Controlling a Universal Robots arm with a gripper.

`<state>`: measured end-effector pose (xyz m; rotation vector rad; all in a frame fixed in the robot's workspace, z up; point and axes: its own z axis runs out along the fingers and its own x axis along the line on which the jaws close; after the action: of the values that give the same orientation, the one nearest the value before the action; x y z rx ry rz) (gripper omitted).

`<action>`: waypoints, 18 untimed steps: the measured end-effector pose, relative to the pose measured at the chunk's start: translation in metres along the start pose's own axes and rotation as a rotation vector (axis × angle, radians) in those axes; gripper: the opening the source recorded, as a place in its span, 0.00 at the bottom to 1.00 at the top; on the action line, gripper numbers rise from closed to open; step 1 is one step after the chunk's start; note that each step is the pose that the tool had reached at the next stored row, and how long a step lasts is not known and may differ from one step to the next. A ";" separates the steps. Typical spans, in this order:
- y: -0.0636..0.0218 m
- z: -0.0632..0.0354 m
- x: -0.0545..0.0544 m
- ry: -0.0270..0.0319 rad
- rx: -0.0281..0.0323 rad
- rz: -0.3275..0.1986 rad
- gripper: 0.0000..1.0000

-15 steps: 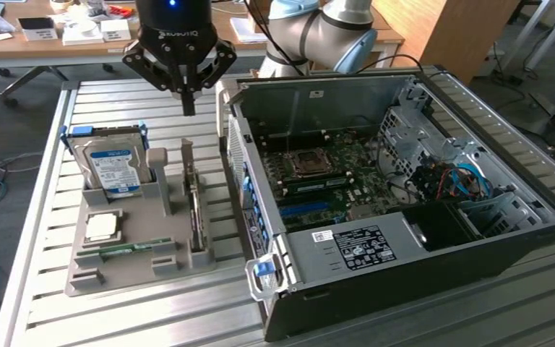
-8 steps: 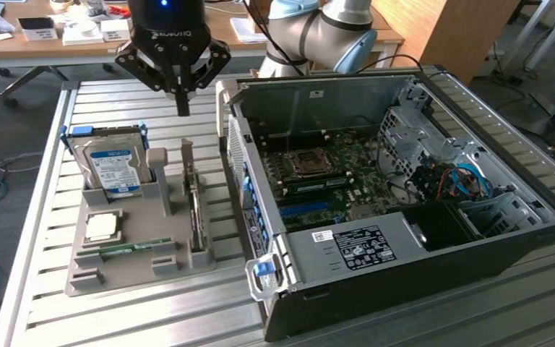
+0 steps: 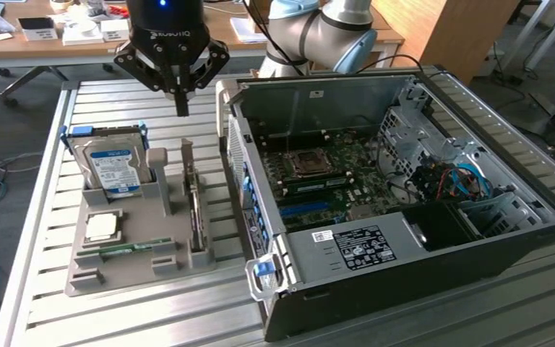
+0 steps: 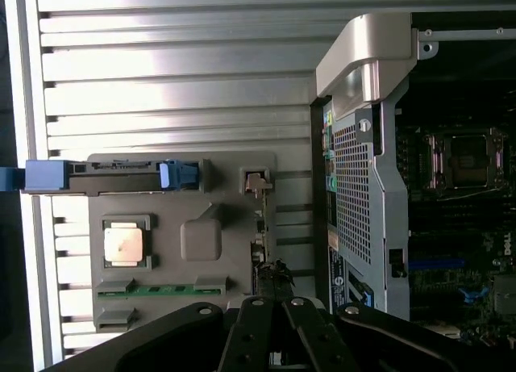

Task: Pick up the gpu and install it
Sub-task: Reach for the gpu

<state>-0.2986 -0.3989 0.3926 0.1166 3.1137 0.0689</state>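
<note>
hand (image 3: 181, 108): ROBOTIQ on its body | black inner part (image 4: 506, 243): DELL, sideways | power supply label (image 3: 360, 246): print unreadable

In the exterior view the gpu (image 3: 193, 199) stands edge-on in the grey holder (image 3: 162, 264), its faces unseen. The top edge cuts off the body of the gripper (image 3: 181, 108), and the power supply label (image 3: 366, 246) is too small to read. In the wrist view the gripper's dark linkage hides one end of the gpu, and the computer case (image 4: 363, 186) runs past the picture's edge.
</note>
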 end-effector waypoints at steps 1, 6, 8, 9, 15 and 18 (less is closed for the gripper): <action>-0.0001 0.0001 0.000 -0.0001 0.0000 0.000 0.11; -0.0029 -0.0001 0.000 0.0000 0.0000 0.000 0.11; -0.0050 -0.0002 0.000 0.0000 0.0002 0.000 0.11; -0.0062 -0.0003 0.000 -0.0001 0.0002 0.000 0.11; -0.0161 -0.0007 -0.001 0.0000 0.0019 0.000 0.11; -0.0208 -0.0009 -0.002 -0.0001 0.0025 0.000 0.11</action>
<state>-0.2986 -0.4198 0.3927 0.1166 3.1138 0.0650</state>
